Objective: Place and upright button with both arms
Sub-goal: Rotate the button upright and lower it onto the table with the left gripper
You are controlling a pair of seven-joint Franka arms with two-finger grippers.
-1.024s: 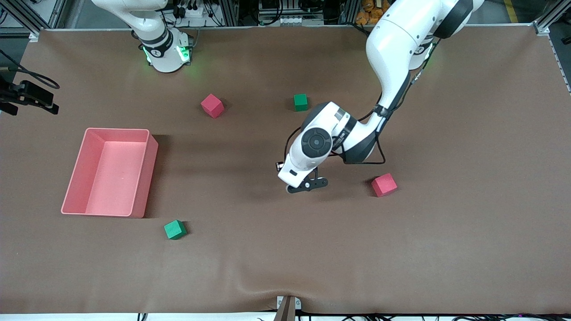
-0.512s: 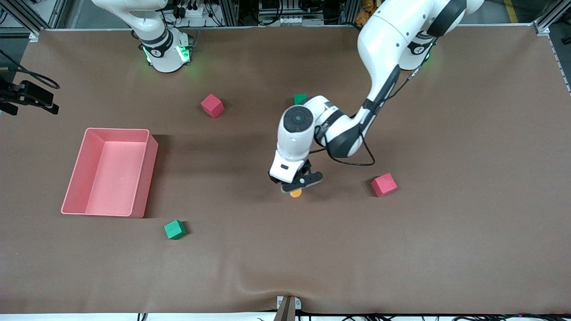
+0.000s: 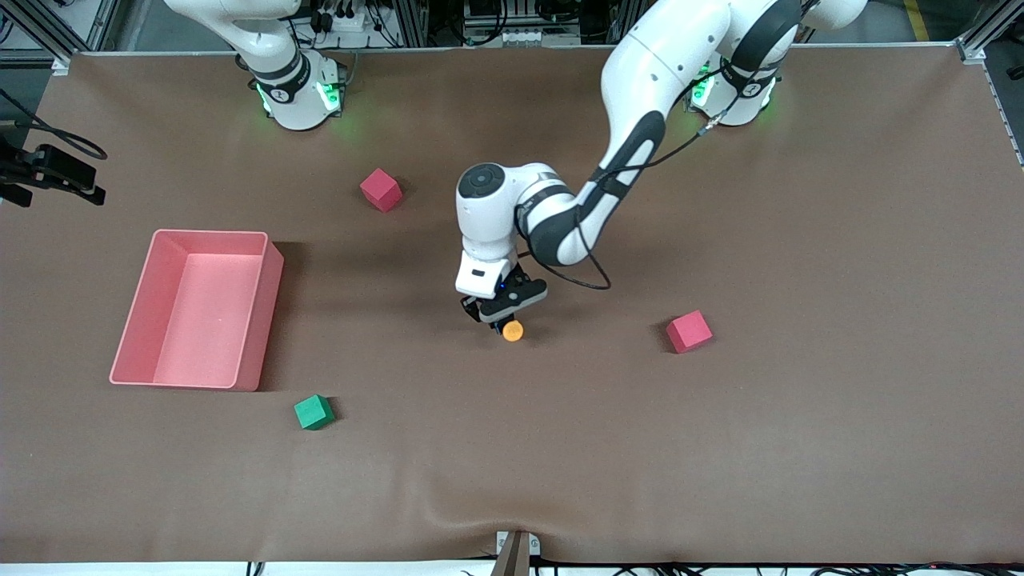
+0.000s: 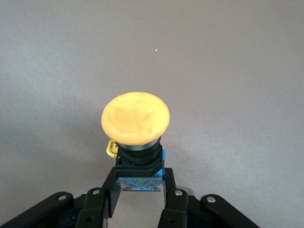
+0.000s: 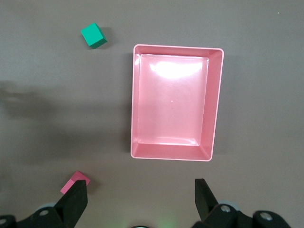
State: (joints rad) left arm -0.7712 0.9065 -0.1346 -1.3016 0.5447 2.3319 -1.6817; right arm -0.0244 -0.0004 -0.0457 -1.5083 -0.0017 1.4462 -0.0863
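Note:
The button (image 3: 513, 330) has a round orange cap on a black body with a bluish end. My left gripper (image 3: 502, 314) is shut on that bluish end and holds the button over the middle of the table. In the left wrist view the button (image 4: 136, 118) points away from the camera, cap outward, and the gripper (image 4: 139, 190) has one finger on each side of the base. My right gripper (image 5: 140, 199) is open and empty, high above the pink bin (image 5: 216, 99). It is at the left edge of the front view, where the right arm's base (image 3: 296, 92) also shows.
The pink bin (image 3: 262, 320) stands toward the right arm's end. A red cube (image 3: 381, 190) lies farther from the front camera, another red cube (image 3: 689, 331) toward the left arm's end, and a green cube (image 3: 314, 412) nearer to the camera. The right wrist view shows the green cube (image 5: 93, 35) and a red cube (image 5: 76, 181).
My left arm has swung toward the right arm's end with the button. The orange cap came into view below the gripper. The arm now hides a green cube.

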